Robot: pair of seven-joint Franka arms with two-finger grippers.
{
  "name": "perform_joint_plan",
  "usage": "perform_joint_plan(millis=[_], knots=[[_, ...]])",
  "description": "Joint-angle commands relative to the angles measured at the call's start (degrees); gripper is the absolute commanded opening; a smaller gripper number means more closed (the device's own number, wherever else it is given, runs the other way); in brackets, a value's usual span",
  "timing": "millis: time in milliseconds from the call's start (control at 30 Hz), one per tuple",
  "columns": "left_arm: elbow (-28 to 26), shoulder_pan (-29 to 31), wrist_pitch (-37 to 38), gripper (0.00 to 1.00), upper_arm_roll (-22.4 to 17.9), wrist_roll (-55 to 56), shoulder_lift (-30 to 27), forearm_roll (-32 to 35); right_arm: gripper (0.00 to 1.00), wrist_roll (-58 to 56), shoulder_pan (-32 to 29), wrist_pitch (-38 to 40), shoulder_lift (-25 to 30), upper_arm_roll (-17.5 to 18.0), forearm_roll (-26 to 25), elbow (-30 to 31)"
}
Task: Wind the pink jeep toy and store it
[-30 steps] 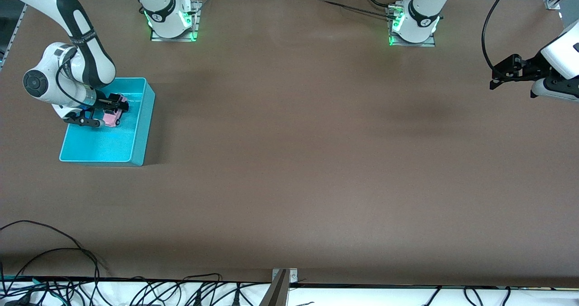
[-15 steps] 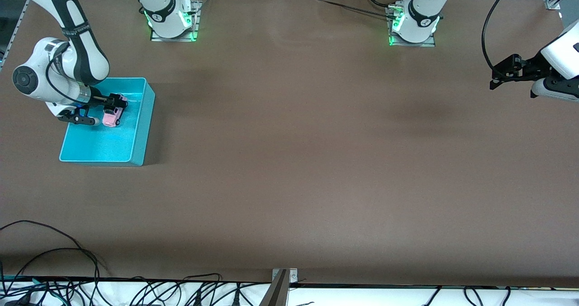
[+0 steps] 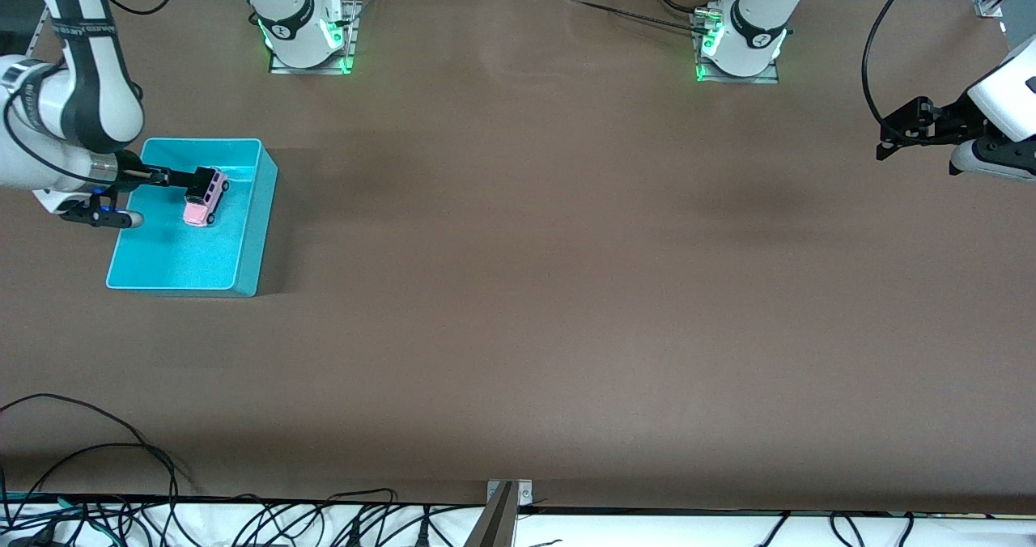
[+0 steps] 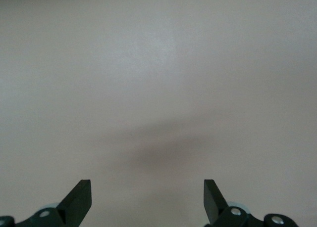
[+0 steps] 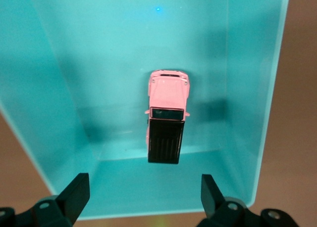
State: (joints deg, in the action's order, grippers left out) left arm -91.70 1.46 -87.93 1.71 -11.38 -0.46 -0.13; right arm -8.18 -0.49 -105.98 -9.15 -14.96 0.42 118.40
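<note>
Front camera: mounted high, across the table (image 3: 518,288) from both arm bases, looking steeply down; takes in the whole tabletop. Left wrist camera: looks straight down past its own parted fingertips (image 4: 79,200) at bare table, from high up. Right wrist camera: looks down into the turquoise bin (image 5: 247,138), close, the pink jeep toy (image 5: 167,115) seen from above. Bin (image 3: 251,231) and jeep (image 3: 204,197) also appear in front view, at the right arm's end.

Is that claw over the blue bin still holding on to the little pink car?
Apart. The right wrist view shows the right gripper open, clear turquoise floor between its fingertips and the pink jeep toy, which rests alone in the turquoise bin.
</note>
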Motion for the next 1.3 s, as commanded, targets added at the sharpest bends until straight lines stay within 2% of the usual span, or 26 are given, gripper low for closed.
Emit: perform_joint_plan(millis=[0, 33, 434, 867, 1067, 1268], knots=[[-0.15, 0.21, 0.3, 1.0, 0.23, 0.04, -0.86, 1.01, 1.0, 0.0, -0.12, 5.95, -0.25, 0.28, 1.77, -5.1], [-0.15, 0.21, 0.3, 1.0, 0.23, 0.04, -0.77, 1.01, 1.0, -0.09, -0.12, 9.88, -0.25, 0.54, 3.52, -9.2], [-0.15, 0.21, 0.3, 1.0, 0.23, 0.04, -0.86, 1.01, 1.0, -0.26, -0.04, 18.17, -0.16, 0.98, 4.76, -17.85], [-0.15, 0.21, 0.3, 1.0, 0.23, 0.04, -0.86, 1.01, 1.0, -0.17, 0.05, 27.93, 2.56, 2.47, 5.12, -29.27], [-0.15, 0.21, 0.3, 1.0, 0.23, 0.04, -0.86, 1.01, 1.0, 0.0, 0.14, 28.46, 5.02, 4.32, 4.85, -30.16], [-0.15, 0.21, 0.3, 1.0, 0.23, 0.04, -0.86, 1.01, 1.0, 2.89, 0.14, 27.58, 7.57, 7.74, 4.41, -30.16]])
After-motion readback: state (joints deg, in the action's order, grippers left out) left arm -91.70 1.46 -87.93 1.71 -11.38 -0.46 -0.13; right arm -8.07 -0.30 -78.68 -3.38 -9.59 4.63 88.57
